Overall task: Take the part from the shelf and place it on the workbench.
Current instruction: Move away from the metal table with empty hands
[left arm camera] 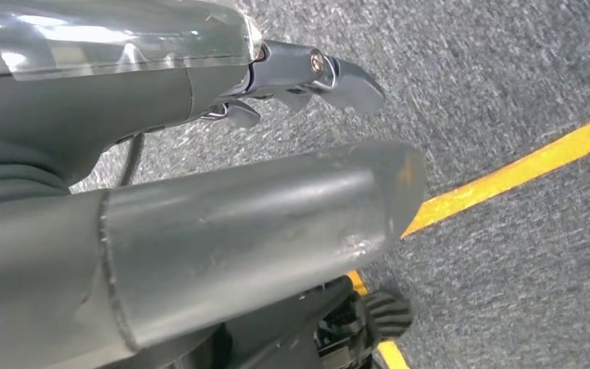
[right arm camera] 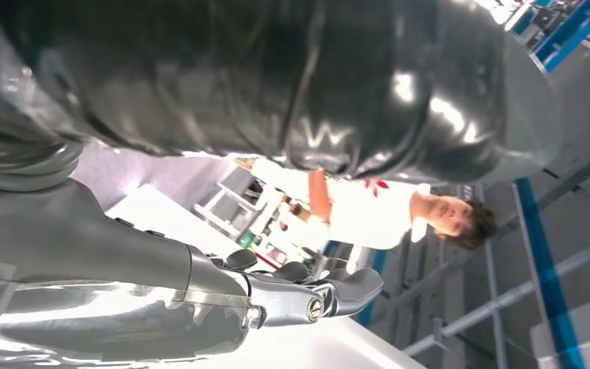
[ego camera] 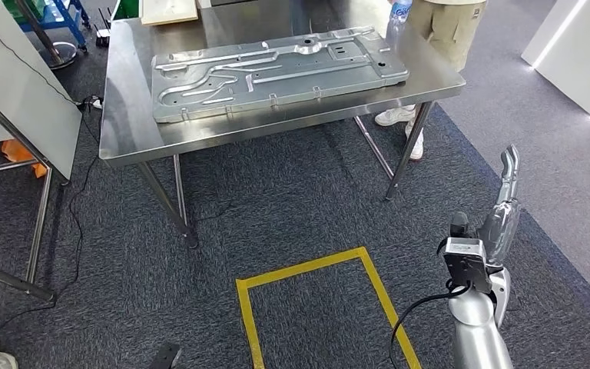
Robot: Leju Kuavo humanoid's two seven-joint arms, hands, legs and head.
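The metal part (ego camera: 276, 71) lies flat on the steel table (ego camera: 130, 131) (a person (ego camera: 445, 31) stands behind). The right hand (ego camera: 507, 200) holds nothing, fingers straight. The left hand (left arm camera: 200, 192) is empty too.

A workshop or test hall: steel workbench (ego camera: 123, 115), floor tape (ego camera: 307, 269), grey carpet (ego camera: 276, 200).

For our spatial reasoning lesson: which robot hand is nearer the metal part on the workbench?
Right. The right robot hand is raised, right of the metal part; the left robot hand hangs low by the yellow floor tape, likely farther away.
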